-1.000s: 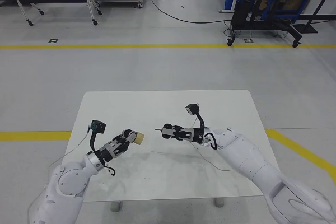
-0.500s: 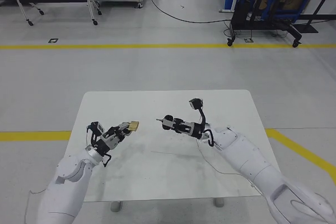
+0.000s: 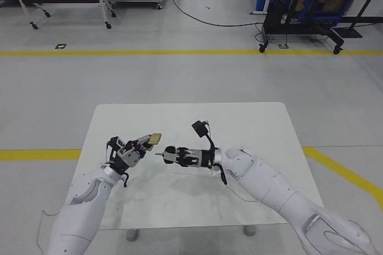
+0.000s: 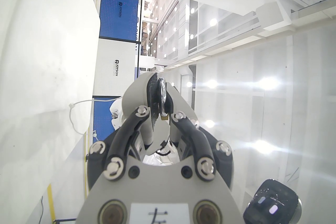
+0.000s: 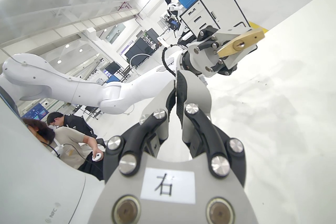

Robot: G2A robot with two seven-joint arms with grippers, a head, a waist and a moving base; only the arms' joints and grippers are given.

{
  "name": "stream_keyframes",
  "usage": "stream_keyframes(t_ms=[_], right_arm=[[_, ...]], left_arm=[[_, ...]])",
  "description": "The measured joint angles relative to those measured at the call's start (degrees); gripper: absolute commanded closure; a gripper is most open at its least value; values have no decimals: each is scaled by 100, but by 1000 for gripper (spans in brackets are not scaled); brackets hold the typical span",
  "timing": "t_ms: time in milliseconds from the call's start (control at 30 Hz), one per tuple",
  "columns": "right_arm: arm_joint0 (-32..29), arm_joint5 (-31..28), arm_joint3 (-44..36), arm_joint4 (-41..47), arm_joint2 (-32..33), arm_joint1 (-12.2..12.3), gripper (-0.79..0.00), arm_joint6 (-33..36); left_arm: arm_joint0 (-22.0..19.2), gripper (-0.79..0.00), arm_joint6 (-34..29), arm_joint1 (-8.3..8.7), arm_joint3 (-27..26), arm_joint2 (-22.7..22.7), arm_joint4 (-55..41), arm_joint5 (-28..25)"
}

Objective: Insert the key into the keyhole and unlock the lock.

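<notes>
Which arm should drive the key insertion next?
Right. The right gripper is shut on the key, tip aimed at the brass padlock, whose keyhole faces it across a gap. The left gripper clamps the padlock, so it likely serves best holding steady.

A white table (image 3: 255, 118) (rounded corners) is standing on a grey floor (image 3: 179, 76), its top showing faint scuff marks (image 5: 237, 101) mid-surface.

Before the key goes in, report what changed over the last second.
The right arm carried the key sideways toward the brass padlock, closing most of the gap. The left arm shifted the padlock toward the far side of the table. Both jaws stayed shut on their loads; the keyhole is still empty.
</notes>
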Motion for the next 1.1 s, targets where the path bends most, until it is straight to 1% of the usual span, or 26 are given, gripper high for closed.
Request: stream_keyframes(t_ms=[267, 400, 500, 667, 833, 933, 1100], right_arm=[[234, -23, 347, -561, -193, -289, 0, -423], [319, 20, 484, -721, -251, -406, 0, -565], [381, -55, 632, -791, -212, -472, 0, -754], [399, -290, 919, -936, 53, -486, 0, -1253], [293, -340, 841, -1144, 295, -450, 0, -1582], [195, -338, 781, -1209, 450, -418, 0, -1739], [49, -221, 833, -987, 708, -404, 0, -2047]], left_arm=[[70, 0, -104, 8, -186, 16, 114, -21], [87, 0, -257, 18, -207, -5, 144, -72], [91, 0, -329, 22, -217, -31, 88, -82], [107, 0, -439, 28, -238, -71, 29, -114], [118, 0, -533, 37, -270, -122, 3, -194], [108, 0, -601, 51, -291, -157, 159, -369], [123, 0, -903, 73, -412, -186, 459, -893]])
